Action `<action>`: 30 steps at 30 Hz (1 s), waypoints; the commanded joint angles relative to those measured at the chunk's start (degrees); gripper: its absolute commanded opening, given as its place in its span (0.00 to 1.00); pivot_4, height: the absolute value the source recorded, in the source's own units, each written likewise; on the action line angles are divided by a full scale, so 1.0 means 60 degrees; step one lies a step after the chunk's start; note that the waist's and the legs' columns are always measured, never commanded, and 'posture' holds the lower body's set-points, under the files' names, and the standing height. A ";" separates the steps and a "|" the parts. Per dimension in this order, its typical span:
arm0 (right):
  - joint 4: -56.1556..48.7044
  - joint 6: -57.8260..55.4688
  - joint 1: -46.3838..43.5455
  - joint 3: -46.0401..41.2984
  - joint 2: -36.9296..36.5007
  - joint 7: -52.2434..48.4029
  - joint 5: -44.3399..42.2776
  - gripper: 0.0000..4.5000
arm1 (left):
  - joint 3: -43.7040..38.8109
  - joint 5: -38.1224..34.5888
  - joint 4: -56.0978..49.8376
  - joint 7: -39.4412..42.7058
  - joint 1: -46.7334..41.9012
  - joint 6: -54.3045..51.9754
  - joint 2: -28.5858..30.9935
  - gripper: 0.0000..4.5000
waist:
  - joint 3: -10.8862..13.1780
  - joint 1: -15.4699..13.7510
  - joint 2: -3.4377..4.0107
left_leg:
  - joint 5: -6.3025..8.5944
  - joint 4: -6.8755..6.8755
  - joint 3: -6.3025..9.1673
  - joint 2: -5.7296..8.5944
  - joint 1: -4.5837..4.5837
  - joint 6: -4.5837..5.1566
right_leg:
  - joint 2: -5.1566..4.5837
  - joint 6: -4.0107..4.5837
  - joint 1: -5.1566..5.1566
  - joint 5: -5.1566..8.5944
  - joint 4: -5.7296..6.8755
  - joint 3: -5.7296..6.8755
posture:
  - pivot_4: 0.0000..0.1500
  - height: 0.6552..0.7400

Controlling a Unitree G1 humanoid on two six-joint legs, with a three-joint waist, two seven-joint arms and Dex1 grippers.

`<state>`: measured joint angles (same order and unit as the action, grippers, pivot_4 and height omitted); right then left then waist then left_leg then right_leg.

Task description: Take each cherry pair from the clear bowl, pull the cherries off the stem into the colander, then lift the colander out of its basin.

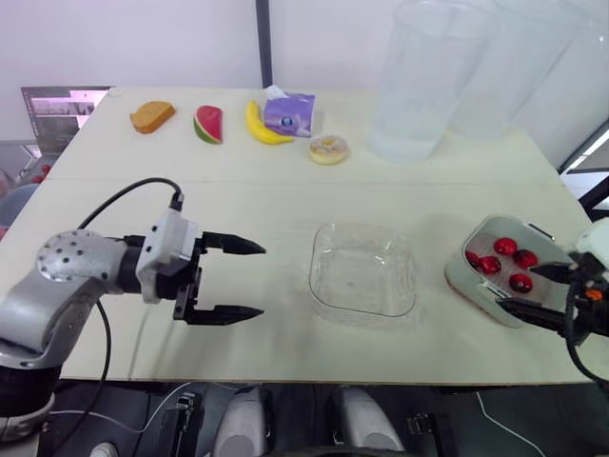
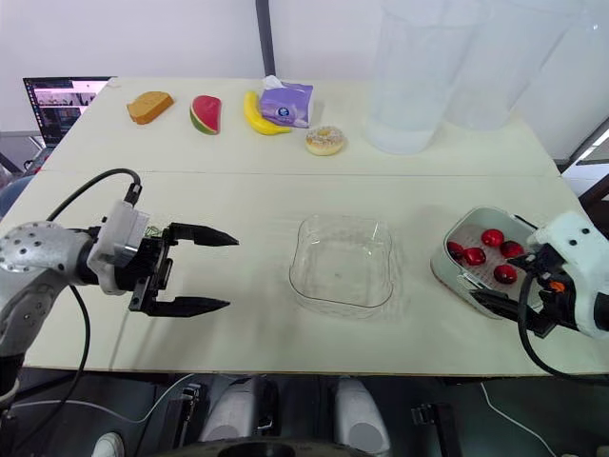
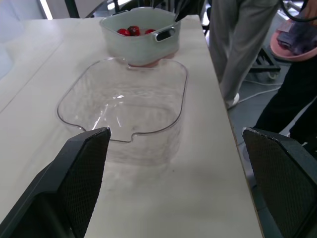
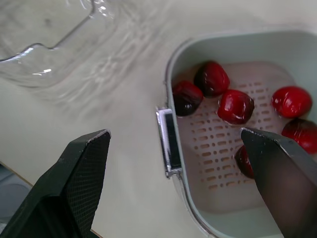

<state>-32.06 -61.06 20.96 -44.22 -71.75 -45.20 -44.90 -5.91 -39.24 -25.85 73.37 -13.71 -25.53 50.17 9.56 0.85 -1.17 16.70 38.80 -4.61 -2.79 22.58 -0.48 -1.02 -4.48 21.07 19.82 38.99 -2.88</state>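
The clear bowl (image 1: 363, 271) stands empty in the middle of the table. To its right sits the pale colander (image 1: 495, 269) in its basin, holding several red cherries (image 1: 505, 247); they also show as cherries (image 4: 236, 106) on the perforated floor in the right wrist view. My left gripper (image 1: 231, 279) hovers open to the left of the bowl, holding nothing. My right gripper (image 2: 504, 287) is open at the colander's near edge, one finger over the cherries and one outside the handle (image 4: 167, 141).
At the back of the table lie a bread piece (image 1: 152, 116), a watermelon slice (image 1: 208, 124), a banana (image 1: 259, 127), a purple tissue pack (image 1: 290, 113) and a donut (image 1: 328, 149). Two tall clear containers (image 1: 419, 81) stand back right. A person's legs (image 3: 247, 44) stand past the table edge.
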 commanded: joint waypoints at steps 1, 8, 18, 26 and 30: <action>0.0123 -0.0118 -0.0467 0.0614 -0.0345 -0.0143 0.0274 1.00 | -0.0040 0.0035 -0.0098 -0.0132 -0.0118 0.0187 -0.0065 0.99 | 0.0000 0.0002 0.0000 | 0.0000 0.0001 0.0000 -0.0001 -0.0002 0.0000 | 0.0002 0.0000 -0.0001 0.0000 0.0000 0.0000 | 1.00 1.00; 0.0746 0.0088 -0.1434 0.2190 -0.0473 -0.0331 0.0843 1.00 | 0.0232 -0.0036 -0.0117 -0.0704 -0.0517 -0.0185 -0.0421 0.99 | 0.0002 -0.0004 -0.0002 | 0.0000 0.0004 0.0000 0.0002 0.0010 0.0000 | 0.0004 -0.0004 0.0008 -0.0001 0.0000 0.0000 | 1.00 1.00; 0.0939 0.0469 -0.1909 0.3207 0.0066 -0.0273 0.1557 0.08 | 0.0279 -0.0163 -0.0179 -0.0979 -0.0575 -0.0351 -0.0516 1.00 | 0.0002 0.0015 -0.0002 | 0.0000 0.0003 0.0000 -0.0004 0.0010 -0.0001 | 0.0013 -0.0004 0.0011 -0.0001 0.0000 -0.0001 | 1.00 1.00; 0.0790 0.0496 -0.1825 0.2897 0.0048 -0.0625 0.1834 0.05 | 0.0300 -0.0187 -0.0126 -0.0932 -0.0582 -0.0407 -0.0509 1.00 | 0.0003 0.0012 -0.0003 | -0.0001 0.0003 0.0001 -0.0003 0.0009 -0.0001 | 0.0013 -0.0005 0.0009 -0.0002 0.0000 -0.0001 | 1.00 1.00; 0.0727 0.0392 -0.1827 0.2486 -0.0085 -0.0818 0.1977 0.05 | 0.0361 -0.0135 -0.0059 -0.0859 -0.0568 -0.0376 -0.0516 1.00 | 0.0003 0.0009 -0.0003 | -0.0001 0.0003 0.0000 -0.0003 0.0009 -0.0001 | 0.0013 -0.0005 0.0009 -0.0002 0.0001 -0.0001 | 1.00 1.00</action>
<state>-26.74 -58.79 10.47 -25.83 -71.20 -49.64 -34.07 -3.40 -39.42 -25.73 67.97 -16.52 -28.24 46.97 9.58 0.91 -1.19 16.70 38.82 -4.61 -2.81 22.63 -0.48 -0.95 -4.51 21.12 19.81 38.99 -2.89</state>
